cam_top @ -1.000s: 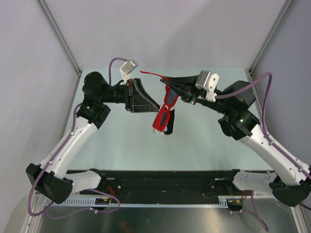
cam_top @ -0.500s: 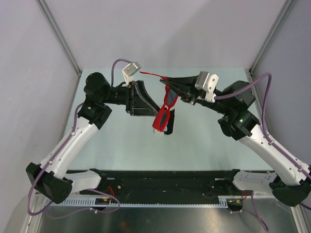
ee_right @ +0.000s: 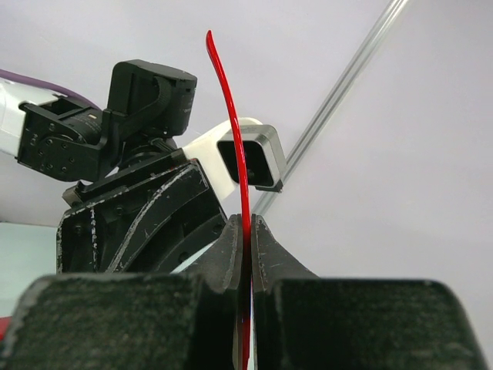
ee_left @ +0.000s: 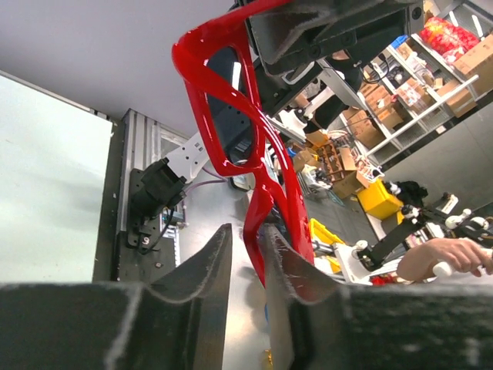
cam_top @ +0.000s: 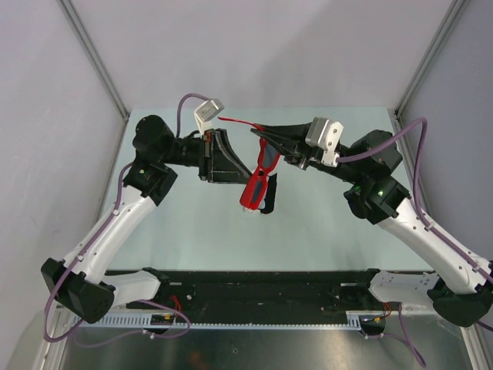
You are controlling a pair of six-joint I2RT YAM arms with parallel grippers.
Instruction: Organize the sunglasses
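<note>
Near edge of the table (cam_top: 192,231): black rail (cam_top: 262,287) runs across between the two arm bases. Both arms rise from it and lean inward, meeting above mid-table.

Left arm, white links and a purple cable, reaches in from the left. The left gripper (cam_top: 249,171) points right at the lower half of the sunglasses (cam_top: 257,179). From its own wrist view the fingers (ee_left: 208,262) stand nearly together, with a red end of the frame running down into the narrow gap. The frame touches one finger at least; can't tell whether it is truly pinched.

Sunglasses: off the table, held in the air between the two grippers. The red frame hangs roughly vertical, dark lenses nearly face-on from above, lower end over the middle of the table.

Right arm comes in from the right, slightly farther back. The right gripper (cam_top: 262,135) is clamped tight on the glasses at their upper end. Its wrist view shows the two fingers (ee_right: 266,247) pressed flat against a thin red temple arm (ee_right: 229,131), no gap either side. The free length of that temple sticks out past the fingertips, toward the left arm's white wrist camera (cam_top: 206,110).

Beyond: far table edge, grey walls and metal corner posts.
</note>
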